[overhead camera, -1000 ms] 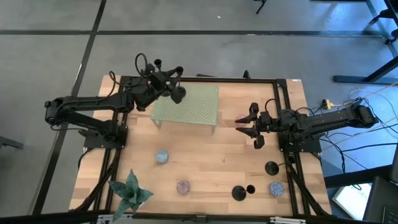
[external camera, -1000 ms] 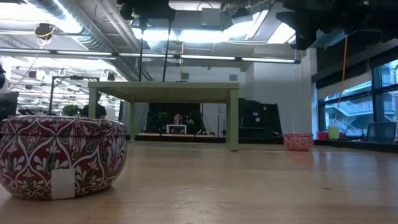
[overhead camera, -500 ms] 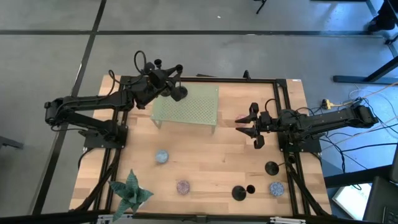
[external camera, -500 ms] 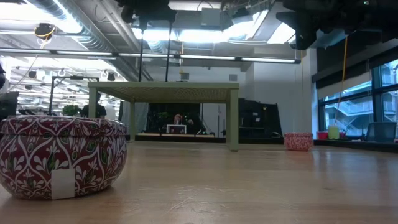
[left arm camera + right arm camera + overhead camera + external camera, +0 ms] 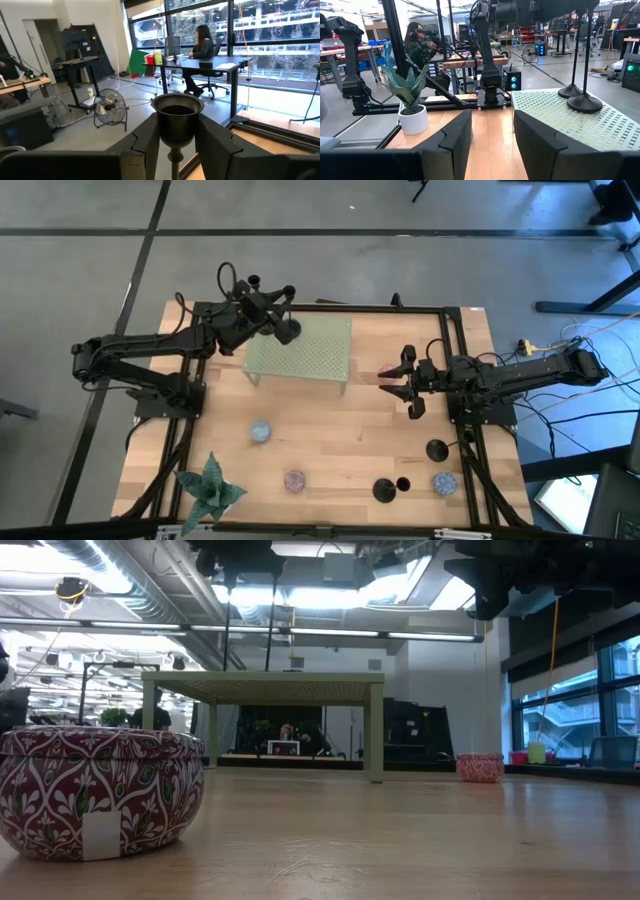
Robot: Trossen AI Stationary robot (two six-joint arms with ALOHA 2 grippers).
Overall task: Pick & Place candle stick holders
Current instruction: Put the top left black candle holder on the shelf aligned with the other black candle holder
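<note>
Looking down from above, you are seeing the left end effector (image 5: 283,330) hanging over the far-left corner of the green perforated stand (image 5: 300,352), and it is gripping a candle stick holder (image 5: 176,117). In the left wrist view its two fingers (image 5: 216,145) are on the sides of the small cup, with the cup rising upright between them. From the right wrist view, two holders' round bases (image 5: 584,103) are showing on the perforated top, close beside each other; whether both are actually resting on it you cannot tell from here.

The right end effector (image 5: 408,389) is hovering above the counter (image 5: 330,440) just to the right of the stand, its fingers spread apart and holding nothing. Two more candle stick holders (image 5: 385,489) are standing on the near-right part of the counter, one near the front edge and the other (image 5: 437,449) a little farther back beside the right arm's base.

Around them you are also seeing a small potted plant (image 5: 210,485) at the near-left corner, and a patterned red tin (image 5: 98,790) filling the left of the low view. A person (image 5: 200,50) is sitting at a desk in the room behind.
</note>
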